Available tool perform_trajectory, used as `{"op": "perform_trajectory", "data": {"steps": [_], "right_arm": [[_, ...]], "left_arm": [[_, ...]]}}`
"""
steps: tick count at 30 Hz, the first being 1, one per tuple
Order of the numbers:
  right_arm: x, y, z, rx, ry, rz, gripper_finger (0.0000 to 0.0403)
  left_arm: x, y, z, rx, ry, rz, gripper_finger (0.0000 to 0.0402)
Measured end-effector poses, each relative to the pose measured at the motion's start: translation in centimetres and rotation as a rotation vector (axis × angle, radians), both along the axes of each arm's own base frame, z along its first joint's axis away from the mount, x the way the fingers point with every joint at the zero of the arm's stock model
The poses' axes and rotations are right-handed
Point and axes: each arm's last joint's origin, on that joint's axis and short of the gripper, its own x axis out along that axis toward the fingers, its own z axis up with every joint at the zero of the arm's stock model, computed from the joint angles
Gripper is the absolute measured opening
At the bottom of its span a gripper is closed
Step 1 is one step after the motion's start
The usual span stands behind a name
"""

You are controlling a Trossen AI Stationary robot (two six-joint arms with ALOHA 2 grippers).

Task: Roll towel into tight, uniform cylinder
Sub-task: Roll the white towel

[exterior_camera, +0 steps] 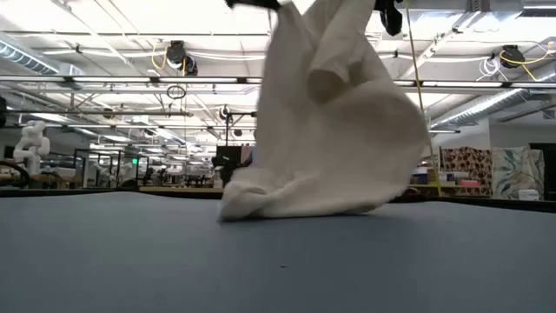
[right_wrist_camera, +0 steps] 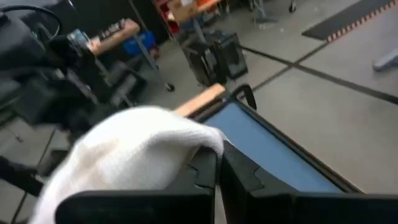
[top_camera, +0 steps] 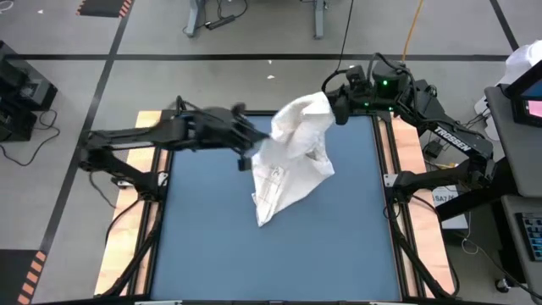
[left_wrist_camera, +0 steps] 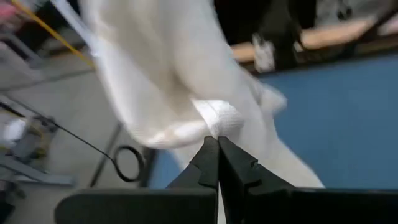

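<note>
White towel (top_camera: 292, 152) is hanging bunched between the left gripper (top_camera: 254, 140) and right gripper (top_camera: 335, 108), both pinching upper edges, its lower end trailing on the blue table (top_camera: 212, 246).

A large industrial robotics lab: exposed ceiling ducts (exterior_camera: 261, 83), taped concrete floor (top_camera: 254, 34), rows of equipment racks (exterior_camera: 104, 165).
</note>
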Motion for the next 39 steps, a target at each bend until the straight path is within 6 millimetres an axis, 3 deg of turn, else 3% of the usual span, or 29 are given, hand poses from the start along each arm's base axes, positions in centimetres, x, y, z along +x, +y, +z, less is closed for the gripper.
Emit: {"op": "perform_trajectory", "data": {"steps": [3,6,9,13,19,22,29,34,39], "right_arm": [[0.0,0.0,0.1,-0.008,-0.011,-0.005,0.0000],[0.1,0.0,0.2,-0.012,-0.019,-0.005,0.0000],[0.6,0.0,0.2,0.006,-0.037,0.001,0.0000],[1.4,0.0,-0.2,0.057,-0.041,0.008,0.0000],[2.8,0.4,-0.9,0.106,-0.021,-0.031,0.0000],[3.0,0.5,-1.0,0.130,-0.031,-0.070,0.0000],[3.3,0.5,-0.3,0.166,-0.114,-0.080,0.0000],[3.3,0.5,-0.3,0.226,-0.138,-0.087,0.0000],[3.3,0.6,0.0,0.266,-0.175,-0.068,0.0000]], "left_arm": [[-2.8,0.9,1.8,0.023,-0.035,0.095,0.0001],[-4.9,2.5,0.8,0.055,0.139,0.273,0.0002],[-5.4,3.6,-0.5,0.002,0.256,0.277,0.0020],[-5.3,3.6,0.0,-0.100,0.175,0.239,0.0071],[-4.0,2.6,1.5,-0.095,-0.018,0.162,0.0146],[-3.3,2.0,2.1,-0.058,-0.075,0.027,0.0168],[0.5,2.5,-0.7,0.189,0.075,-0.051,0.0178],[3.4,3.5,-1.9,0.408,0.076,-0.061,0.0178],[4.5,4.8,-4.3,0.442,0.212,-0.087,0.0178]]}}
